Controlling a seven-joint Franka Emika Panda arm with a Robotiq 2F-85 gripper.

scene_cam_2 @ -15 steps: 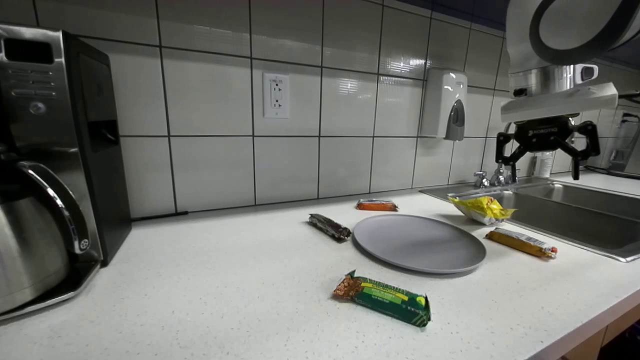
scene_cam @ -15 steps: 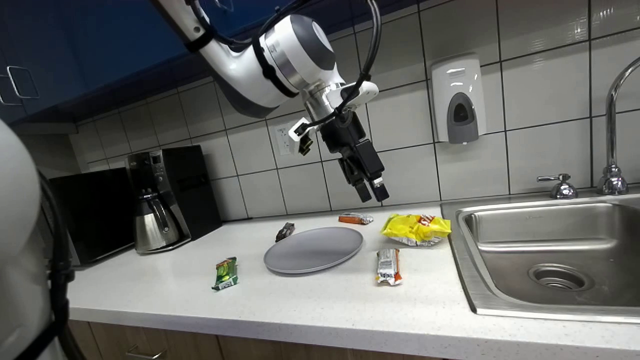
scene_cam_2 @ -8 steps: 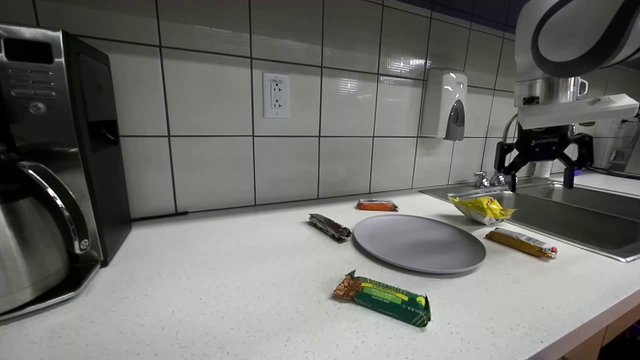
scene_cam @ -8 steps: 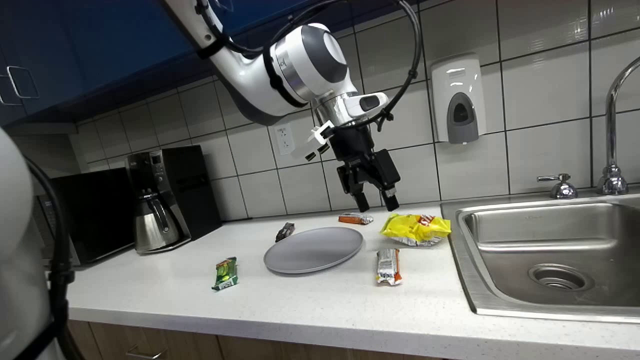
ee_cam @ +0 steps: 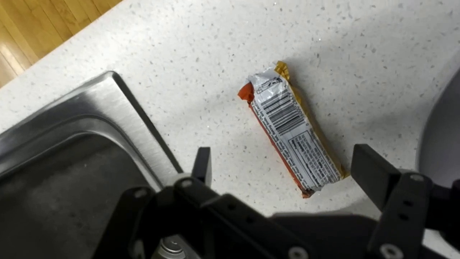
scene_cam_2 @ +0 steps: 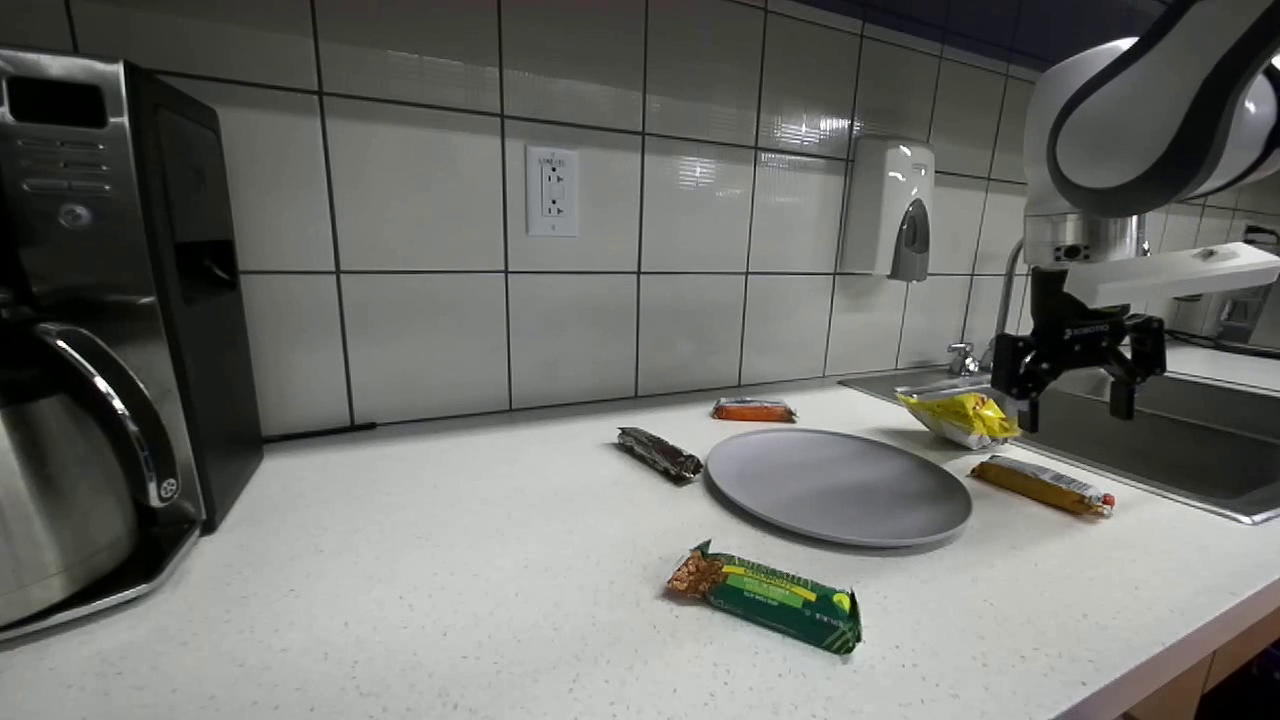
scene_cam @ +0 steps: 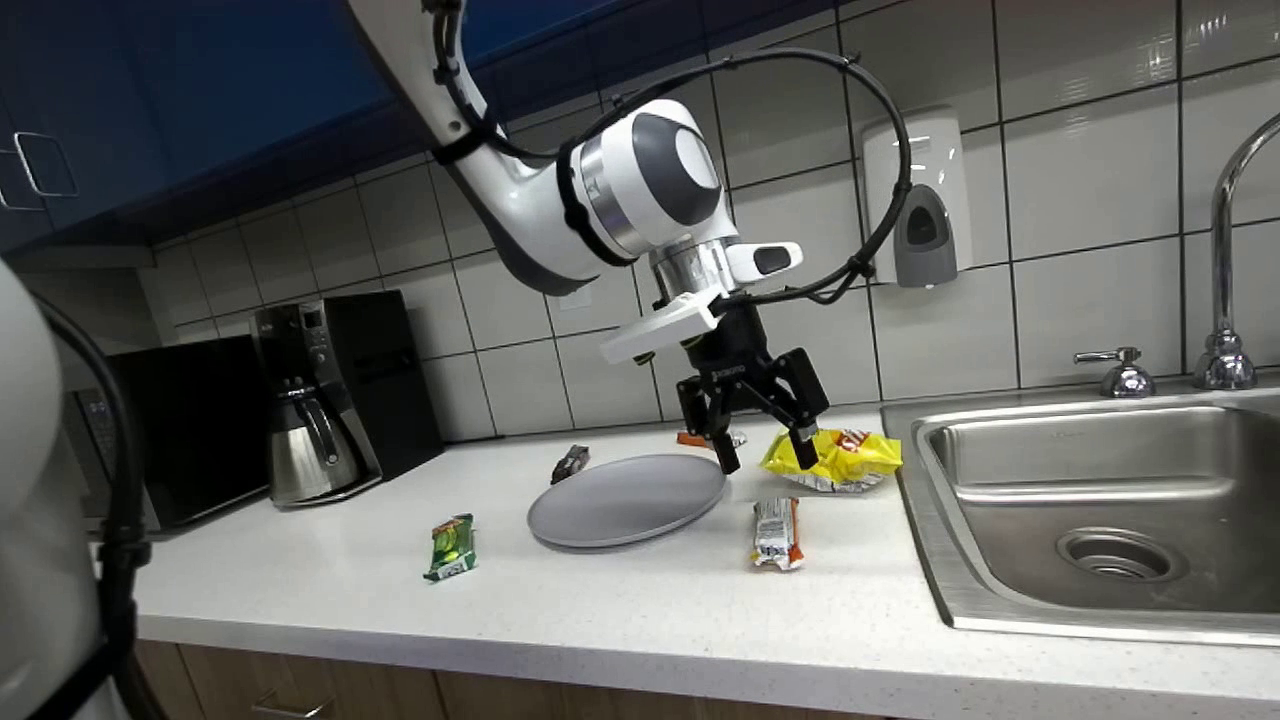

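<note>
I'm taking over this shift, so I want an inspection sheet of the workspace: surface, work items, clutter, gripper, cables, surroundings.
Surface: white speckled counter, sink set into it.
Work items: silver-and-orange bar, silver side up, apart from the gray plate.
Clutter: yellow bag, green bar, dark bar and orange bar around the plate.
Gripper: jaws apart, holding nothing, above the counter.
Cables: black cable loops in the air beside the arm.
Surroundings: coffee maker, wall dispenser, outlet, tiled wall.

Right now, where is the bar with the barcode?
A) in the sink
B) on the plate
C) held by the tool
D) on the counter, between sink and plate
D: the wrist view shows the bar on the counter, the sink to one side, the plate to the other, and the tool open, not holding it.
</note>
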